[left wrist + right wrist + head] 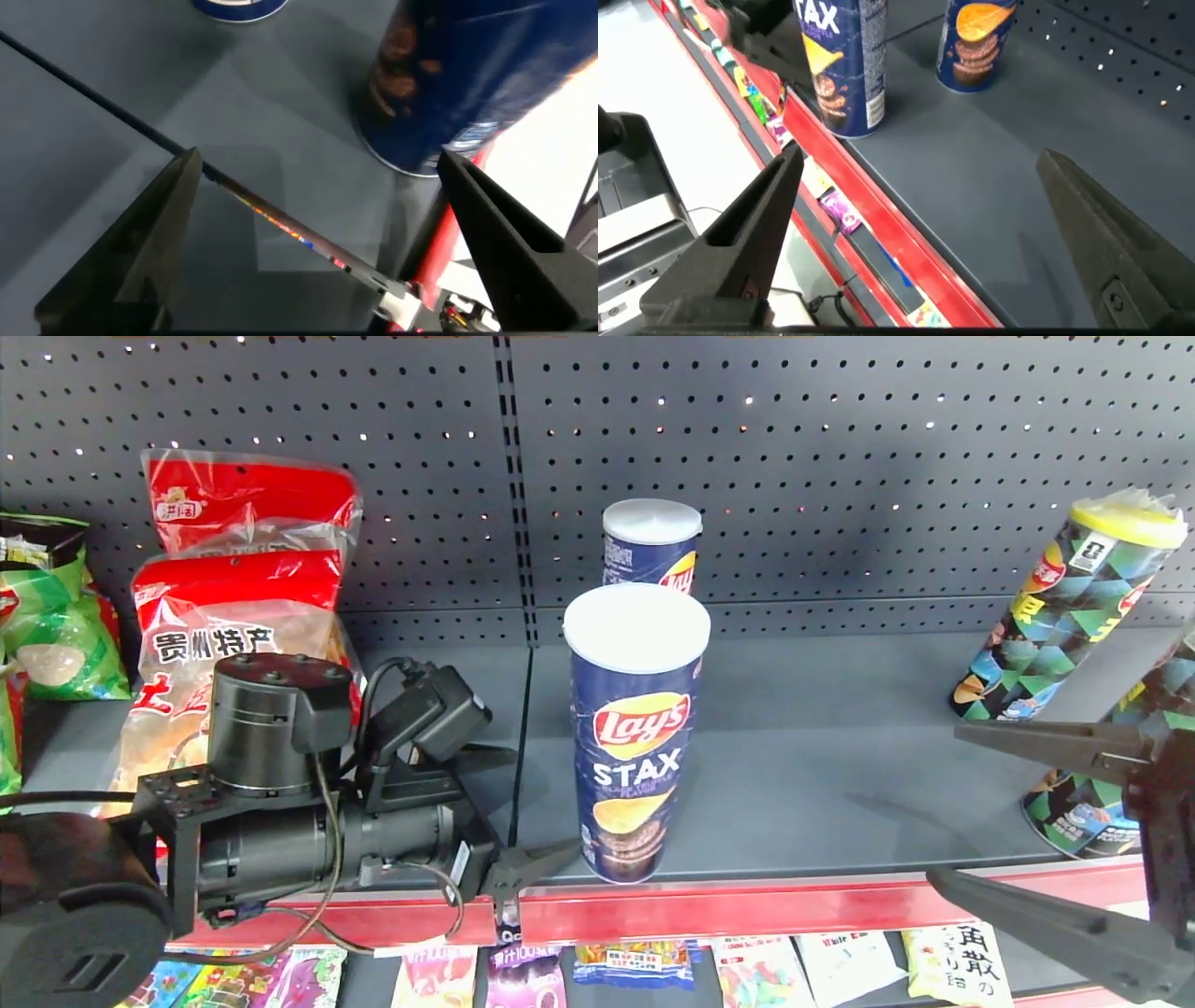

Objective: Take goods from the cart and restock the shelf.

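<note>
The left gripper point(546, 798) lies at nine o'clock of the front chip can point(635, 737), fingers spread wide and holding nothing. One tip reaches the can's lower edge, and whether it touches cannot be told. The right gripper point(943, 803) hangs at about four o'clock of that can, well apart from it. Its fingers are also wide open and empty, one over the shelf point(822, 756) and one below the red price rail point(747, 905).

In the left wrist view the left gripper point(322, 177) frames bare shelf, with the front can's base point(420, 131) just beside one finger point(486, 224). The right wrist view, past the right gripper point(922, 159), takes in the lower halves of the front can point(842, 65) and the rear chip can point(976, 42). It also shows the rail point(878, 224) and coloured snack packets below it. The head view adds the white lids.

Both blue cans stand upright, long axis vertical and lids up. The front one is at the shelf's front edge with its label facing outward. The rear chip can point(651, 546) is at its twelve o'clock, near the pegboard. At three o'clock a patterned can point(1064, 616) with a yellow lid tilts, lid toward one o'clock. Red snack bags point(233, 607) stand at nine o'clock.
</note>
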You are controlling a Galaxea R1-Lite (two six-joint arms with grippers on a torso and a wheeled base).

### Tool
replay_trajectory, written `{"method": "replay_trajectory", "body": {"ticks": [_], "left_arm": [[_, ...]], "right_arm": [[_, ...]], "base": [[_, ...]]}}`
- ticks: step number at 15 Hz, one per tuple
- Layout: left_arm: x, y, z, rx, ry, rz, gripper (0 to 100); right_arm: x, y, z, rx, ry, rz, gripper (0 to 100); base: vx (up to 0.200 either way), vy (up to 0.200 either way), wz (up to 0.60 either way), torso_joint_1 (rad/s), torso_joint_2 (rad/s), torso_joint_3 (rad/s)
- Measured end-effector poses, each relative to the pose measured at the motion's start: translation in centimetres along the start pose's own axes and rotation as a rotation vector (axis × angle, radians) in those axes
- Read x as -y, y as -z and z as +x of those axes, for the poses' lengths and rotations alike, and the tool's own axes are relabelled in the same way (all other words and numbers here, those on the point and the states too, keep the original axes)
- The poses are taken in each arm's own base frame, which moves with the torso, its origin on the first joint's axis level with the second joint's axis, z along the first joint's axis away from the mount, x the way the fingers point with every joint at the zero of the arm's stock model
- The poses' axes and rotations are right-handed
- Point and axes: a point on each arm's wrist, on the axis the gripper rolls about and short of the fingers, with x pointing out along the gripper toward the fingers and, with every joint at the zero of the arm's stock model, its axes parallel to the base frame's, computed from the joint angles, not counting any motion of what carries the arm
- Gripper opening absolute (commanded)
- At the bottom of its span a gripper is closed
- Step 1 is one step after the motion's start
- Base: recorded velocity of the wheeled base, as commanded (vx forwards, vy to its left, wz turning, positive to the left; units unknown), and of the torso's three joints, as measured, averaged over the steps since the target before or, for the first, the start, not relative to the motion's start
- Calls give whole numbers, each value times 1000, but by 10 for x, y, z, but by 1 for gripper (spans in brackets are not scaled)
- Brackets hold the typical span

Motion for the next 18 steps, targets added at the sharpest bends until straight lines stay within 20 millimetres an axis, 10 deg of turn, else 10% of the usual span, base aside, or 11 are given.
{"method": "replay_trajectory", "body": {"ticks": [18], "left_arm": [[-8,-5,14,3,-31,0,100]], "right_arm": [[-1,5,2,-18,-3,6,100]], "base": [[0,0,0,0,0,0]]}}
